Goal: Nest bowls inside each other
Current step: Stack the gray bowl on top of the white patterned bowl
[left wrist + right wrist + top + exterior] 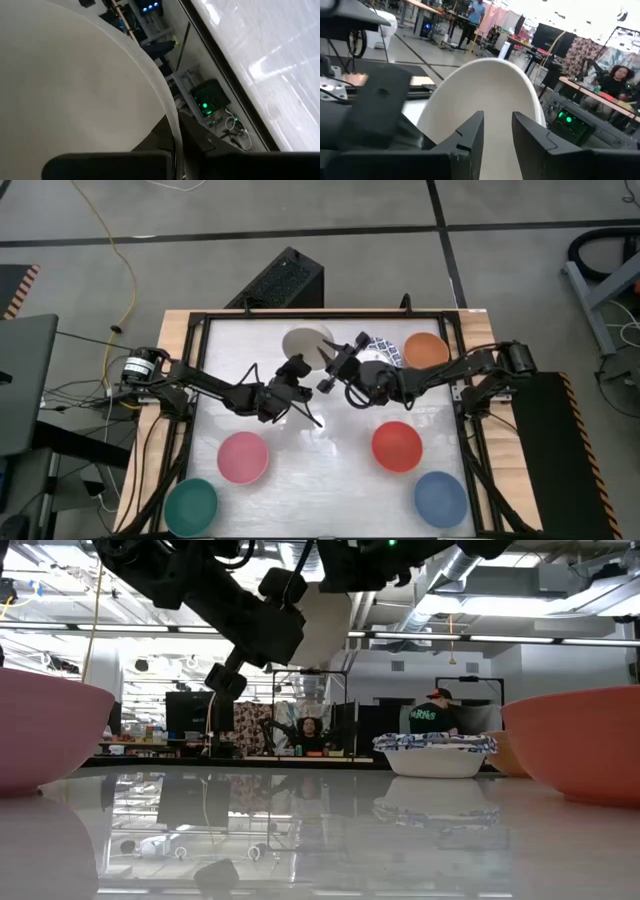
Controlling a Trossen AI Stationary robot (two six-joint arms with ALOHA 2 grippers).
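A plain cream bowl (303, 342) hangs above the table's far middle, tipped on its side (325, 625). My left gripper (299, 371) is shut on it. My right gripper (332, 370) stands just right of it, its two fingers (470, 135) apart, facing the bowl's hollow (490, 95). A white bowl with a blue pattern (378, 348) rests on its base on the table (435, 755), below my right arm. An orange bowl (427, 350) stands beside it. My left gripper pinches the cream bowl's rim (172, 125) between its two fingers, one finger on the wall's broad pale side (75, 90) and one on the other side. The fingers lie about level. The bowl is lifted clear of the table, tilted on edge. My right gripper: I cannot tell whether it touches the bowl.
Red (397, 446), pink (243, 457), green (190, 505) and blue (441, 497) bowls stand apart on the near half of the table. A black frame (200, 330) runs round the tabletop. People sit at desks in the room beyond (430, 715).
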